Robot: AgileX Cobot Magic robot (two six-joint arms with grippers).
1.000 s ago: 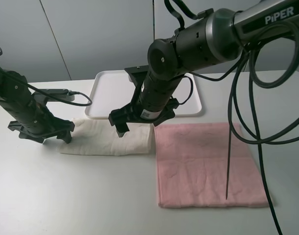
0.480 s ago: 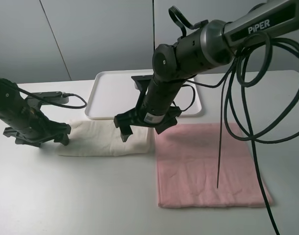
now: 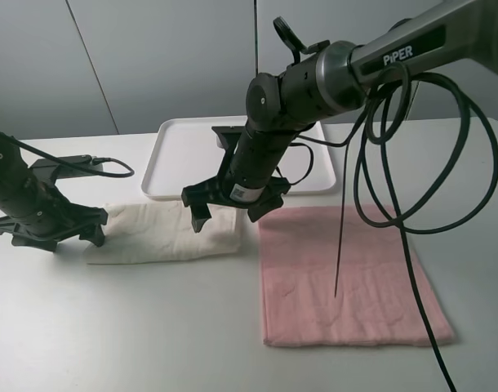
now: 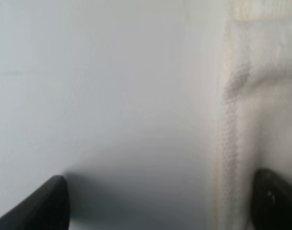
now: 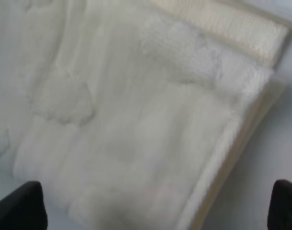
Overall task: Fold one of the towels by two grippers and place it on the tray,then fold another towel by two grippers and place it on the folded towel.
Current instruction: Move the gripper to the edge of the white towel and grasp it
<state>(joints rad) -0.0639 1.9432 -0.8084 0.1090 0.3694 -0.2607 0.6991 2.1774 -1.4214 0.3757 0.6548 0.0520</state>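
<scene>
Here, the cream towel [image 3: 171, 231] lies folded into a long band on the white table [image 3: 151, 335], just in front of the tray [image 3: 177, 140] and beside the flat pink towel [image 3: 347, 278]. The tray holds nothing. The left gripper [image 3: 53, 237] sits low at the band's left end, jaws spread wide, one finger over the hem and one over bare table. The right gripper [image 3: 226, 216] hovers over the right end, also wide and holding nothing. The terry looks light, soft and limp, likely to sag or fall open if one layer alone is pinched. The stacked hems at the two short ends look like the safest places to grip, with every layer caught.
</scene>
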